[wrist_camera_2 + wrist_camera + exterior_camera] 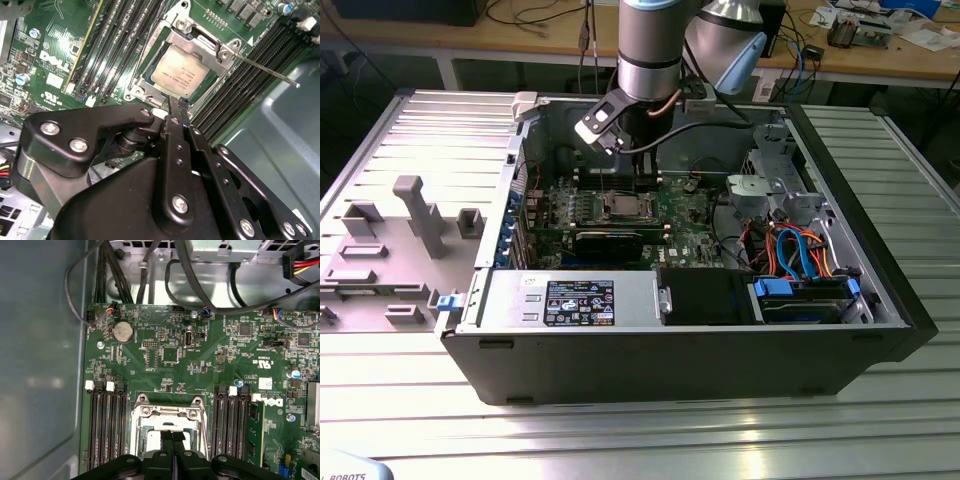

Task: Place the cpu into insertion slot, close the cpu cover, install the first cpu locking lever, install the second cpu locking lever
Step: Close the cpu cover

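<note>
An open PC case [720, 350] lies on a ribbed metal table [620, 440], and the arm reaches down into its far half. The gripper [640, 178] hangs over the motherboard [690, 215], just above the socket.

The cpu [181, 74] sits flat in the socket, silvery top up. The cover [196, 44] lies down over it, with the chip showing through its square window. In the exterior view the cpu [620, 207] is a small pale square at the middle of the board, right under the arm.

In both wrist views the two black fingers are pressed together side by side, with only a thin seam between them. No part can be seen held in that seam (the very tips are dark against the socket edge, so what they touch is hard to make out). In the second wrist view the gripper [175, 102] stands at the rim of the socket frame, just beside the cpu. In the first wrist view the gripper [172, 434] points at the cover [167, 412].

A thin lever [265, 71] sticks out from a corner of the cover, passing over the memory slots [120, 45] that flank the socket.

A grey moulded tray [390, 250] lies on the table to the exterior view's left of the case.
</note>
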